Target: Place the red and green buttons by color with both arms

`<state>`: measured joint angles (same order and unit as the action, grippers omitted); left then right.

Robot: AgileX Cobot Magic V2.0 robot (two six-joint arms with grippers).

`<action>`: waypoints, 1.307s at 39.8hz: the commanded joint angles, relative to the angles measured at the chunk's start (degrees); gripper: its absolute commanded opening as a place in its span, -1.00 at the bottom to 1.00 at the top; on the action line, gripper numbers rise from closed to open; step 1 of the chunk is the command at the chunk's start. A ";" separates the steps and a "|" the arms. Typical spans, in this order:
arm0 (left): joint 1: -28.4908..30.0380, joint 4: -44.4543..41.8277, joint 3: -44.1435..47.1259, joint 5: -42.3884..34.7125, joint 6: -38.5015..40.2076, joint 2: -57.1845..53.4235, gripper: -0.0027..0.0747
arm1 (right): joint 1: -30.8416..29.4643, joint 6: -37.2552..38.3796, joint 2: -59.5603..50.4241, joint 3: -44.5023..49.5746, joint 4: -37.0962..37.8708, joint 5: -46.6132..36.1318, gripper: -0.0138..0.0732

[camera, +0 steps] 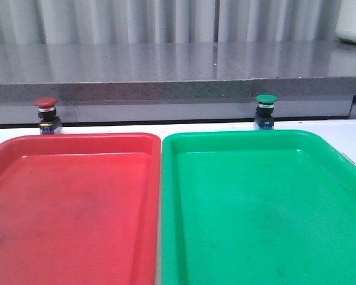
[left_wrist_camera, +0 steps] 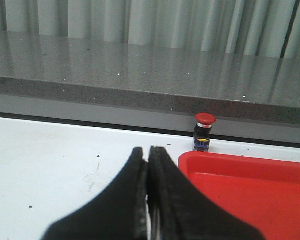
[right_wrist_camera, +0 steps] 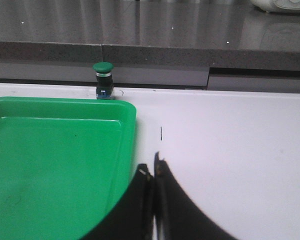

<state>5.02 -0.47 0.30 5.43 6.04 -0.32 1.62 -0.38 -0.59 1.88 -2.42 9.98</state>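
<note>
The red button [camera: 46, 114] stands upright on the white table behind the red tray's far left corner; it also shows in the left wrist view [left_wrist_camera: 204, 131]. The green button [camera: 265, 110] stands upright behind the green tray's far edge; it also shows in the right wrist view [right_wrist_camera: 103, 79]. My left gripper [left_wrist_camera: 148, 152] is shut and empty, over the table beside the red tray's corner, well short of the red button. My right gripper [right_wrist_camera: 151, 167] is shut and empty, at the green tray's right rim, well short of the green button. Neither arm shows in the front view.
The red tray [camera: 77, 142] and the green tray [camera: 237, 138] lie side by side and fill the near table, both with nothing in them. A grey stone ledge [camera: 166, 89] runs behind the buttons. A white object [camera: 353, 24] stands at the far right on it.
</note>
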 commanded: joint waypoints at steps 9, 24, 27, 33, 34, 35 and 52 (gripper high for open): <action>0.20 0.47 1.31 -4.67 0.47 -0.91 -0.98 | -0.35 -0.27 -0.94 -0.66 -0.11 -5.03 -0.84; 0.20 0.47 1.31 -4.67 0.47 -0.91 -0.98 | -0.35 -0.27 -0.94 -0.66 -0.11 -5.03 -0.84; 0.20 0.47 1.31 -4.67 0.47 -0.91 -0.98 | -0.35 -0.27 -0.94 -0.66 -0.11 -5.03 -0.84; 0.20 0.47 1.31 -4.67 0.47 -0.91 -0.98 | -0.35 -0.27 -0.94 -0.66 -0.11 -5.03 -0.84; 0.20 0.47 1.31 -4.67 0.47 -0.91 -0.98 | -0.35 -0.27 -0.94 -0.66 -0.11 -5.03 -0.84; 0.20 0.47 1.31 -4.67 0.47 -0.91 -0.98 | -0.35 -0.27 -0.94 -0.66 -0.11 -5.09 -0.84; 0.20 -0.38 -5.49 -16.63 0.57 -0.50 -0.98 | -0.35 -0.16 -0.70 -8.70 -0.25 -3.01 -0.84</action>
<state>5.02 -1.01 -0.58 -5.82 6.04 -0.32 1.62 -0.38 -0.59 -0.88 -2.42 10.93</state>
